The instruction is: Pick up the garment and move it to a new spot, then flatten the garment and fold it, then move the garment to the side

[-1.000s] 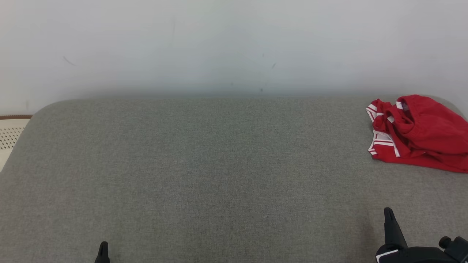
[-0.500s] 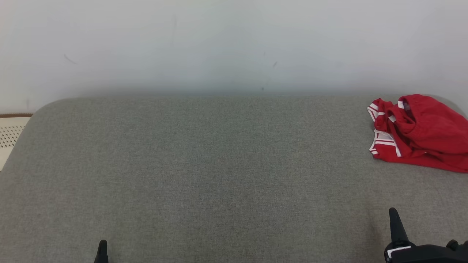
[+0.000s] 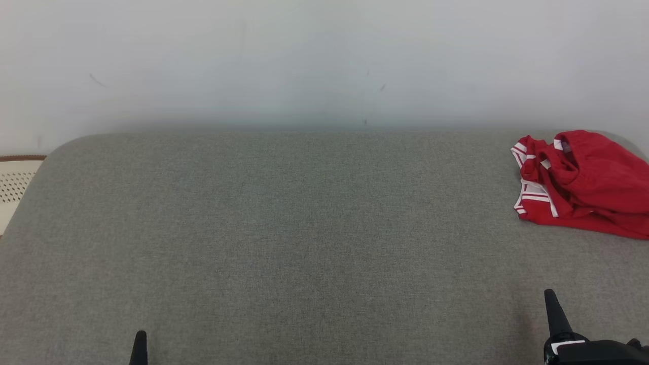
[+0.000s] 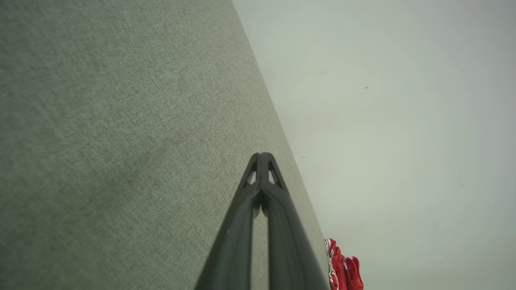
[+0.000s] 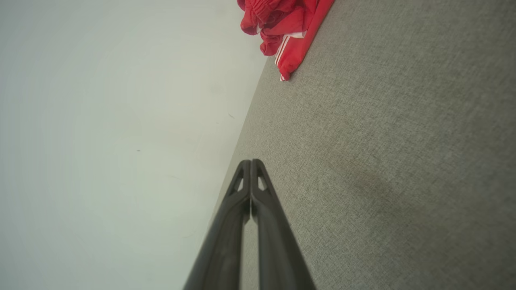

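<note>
Nearest, at the bottom edge of the head view: left gripper (image 3: 139,345) at the lower left, right gripper (image 3: 553,306) at the lower right, tips pointing up over the near strip of a grey fabric surface (image 3: 304,243). Both closed tight, gripping nothing. Same from each wrist view: two dark fingers (image 4: 238,233) pressed together into a single point, bare fabric beneath. Both hovering above the surface, not touching it.

Farther out, across the middle: plain grey fabric, with a faint shadow beside each gripper in the wrist views.

At the far right corner, close to the back edge: red garment (image 3: 583,182) with white stripes, lying crumpled in a heap and cut off by the right edge of the head view. Well apart from both grippers, nearer the right one.

Past the left end of the surface: a cream perforated thing (image 3: 15,185) with a brown rim.

Farthest back: pale wall (image 3: 324,61) with a few small dark marks.
</note>
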### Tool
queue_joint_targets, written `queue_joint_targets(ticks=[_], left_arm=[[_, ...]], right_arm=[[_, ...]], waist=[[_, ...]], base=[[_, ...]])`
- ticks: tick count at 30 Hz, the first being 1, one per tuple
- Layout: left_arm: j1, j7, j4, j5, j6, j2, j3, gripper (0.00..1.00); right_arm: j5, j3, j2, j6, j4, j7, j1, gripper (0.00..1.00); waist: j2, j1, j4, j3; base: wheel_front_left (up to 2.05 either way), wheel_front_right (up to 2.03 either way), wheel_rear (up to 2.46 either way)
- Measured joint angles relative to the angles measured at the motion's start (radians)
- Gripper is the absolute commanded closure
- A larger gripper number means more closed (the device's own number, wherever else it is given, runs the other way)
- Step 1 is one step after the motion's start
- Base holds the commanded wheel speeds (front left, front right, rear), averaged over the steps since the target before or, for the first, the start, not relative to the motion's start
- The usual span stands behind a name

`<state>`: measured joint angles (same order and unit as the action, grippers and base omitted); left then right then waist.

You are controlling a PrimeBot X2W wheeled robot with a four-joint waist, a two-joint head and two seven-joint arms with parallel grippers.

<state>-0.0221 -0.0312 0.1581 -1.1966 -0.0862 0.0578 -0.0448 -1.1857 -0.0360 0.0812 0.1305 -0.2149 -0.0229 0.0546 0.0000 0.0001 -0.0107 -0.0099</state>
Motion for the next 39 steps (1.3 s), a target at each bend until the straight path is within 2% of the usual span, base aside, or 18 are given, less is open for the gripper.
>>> queue_joint_targets(ticks=[39], left_arm=[[-0.036, 0.070, 0.035, -0.339, -0.035, -0.006, -0.016, 1.00]], right_arm=[[-0.356, -0.083, -0.012, 0.000, -0.025, -0.109, 0.038, 1.00]], waist=[[0.0000, 0.0000, 0.008, 0.012]], base=[[0.00, 0.00, 0.00]])
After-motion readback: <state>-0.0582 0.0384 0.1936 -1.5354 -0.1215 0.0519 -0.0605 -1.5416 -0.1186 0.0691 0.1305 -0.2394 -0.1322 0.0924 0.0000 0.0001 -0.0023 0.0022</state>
